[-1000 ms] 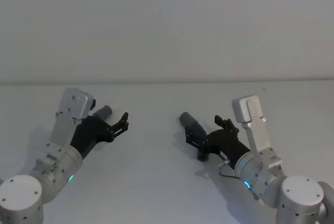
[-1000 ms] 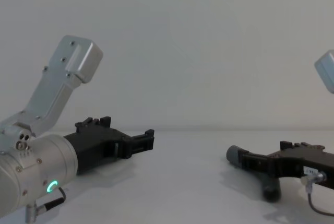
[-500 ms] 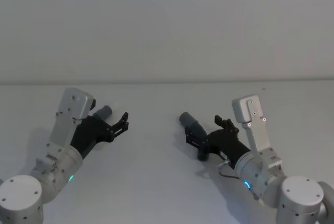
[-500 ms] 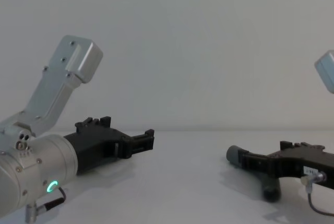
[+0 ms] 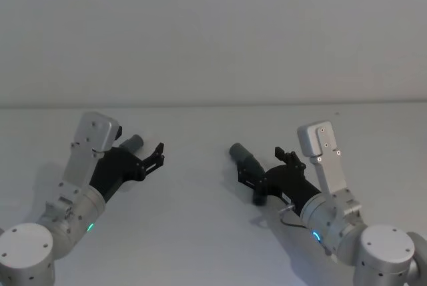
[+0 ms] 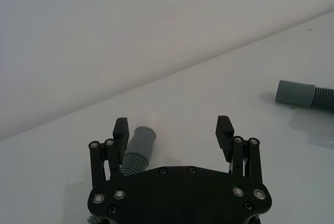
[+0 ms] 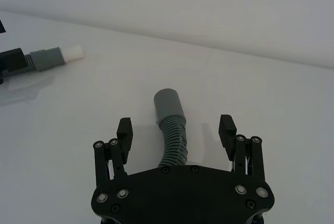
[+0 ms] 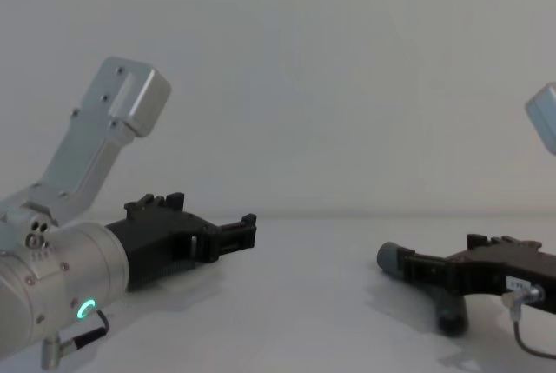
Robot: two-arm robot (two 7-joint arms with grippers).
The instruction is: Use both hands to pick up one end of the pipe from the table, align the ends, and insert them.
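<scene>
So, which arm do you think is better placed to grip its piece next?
Right, probably: the open right claw has the bent piece centred between its fingers, while the straight piece sits off-centre, beside one finger of the open left claw.

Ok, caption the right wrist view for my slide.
Open right pincer straddling the bent hose on the table.

straight pipe (image 5: 133, 143) left, elbow pipe (image 5: 244, 157) right
</scene>
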